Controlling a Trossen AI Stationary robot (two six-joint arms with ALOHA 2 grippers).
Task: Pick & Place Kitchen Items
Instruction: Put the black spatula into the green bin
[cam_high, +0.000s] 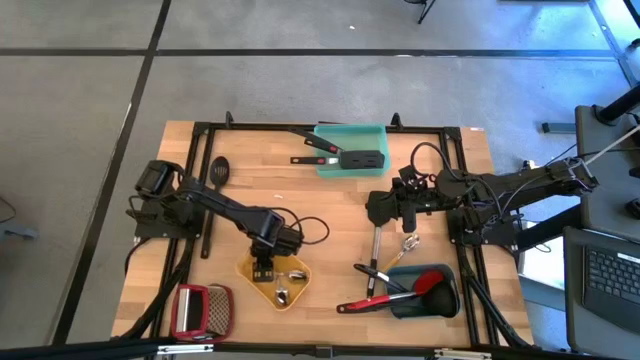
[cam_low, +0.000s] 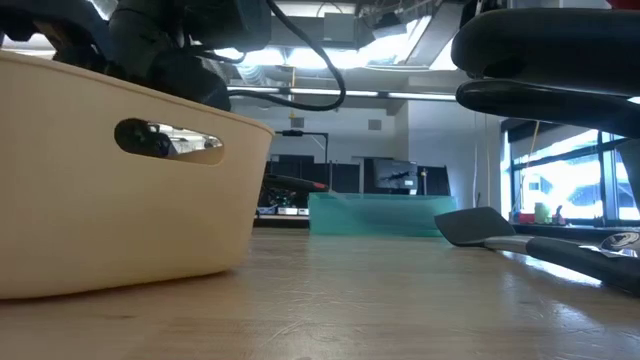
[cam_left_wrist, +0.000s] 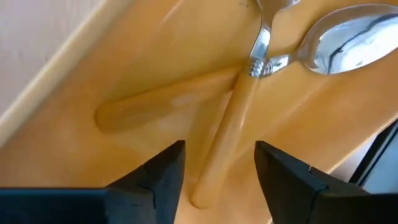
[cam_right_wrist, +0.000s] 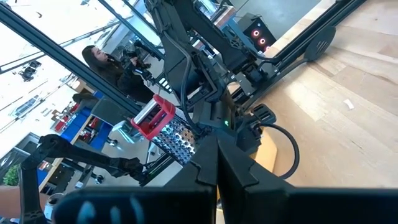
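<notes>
L end effector (cam_left_wrist: 219, 171) spread | orange-handled spoon (cam_left_wrist: 233, 124) between fingers, in yellow tray (cam_high: 297, 290)

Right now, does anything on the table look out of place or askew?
Yes. A red-handled utensil sticks out over the grey tray's rim onto the table, and a metal utensil and a small spoon lie loose beside that tray.

Dark jointed arms; black looping cables

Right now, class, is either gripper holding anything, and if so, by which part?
Nothing is held. The left gripper is open above the wood-handled spoons lying in the yellow tray. The right gripper is shut on nothing, over mid-table.
</notes>
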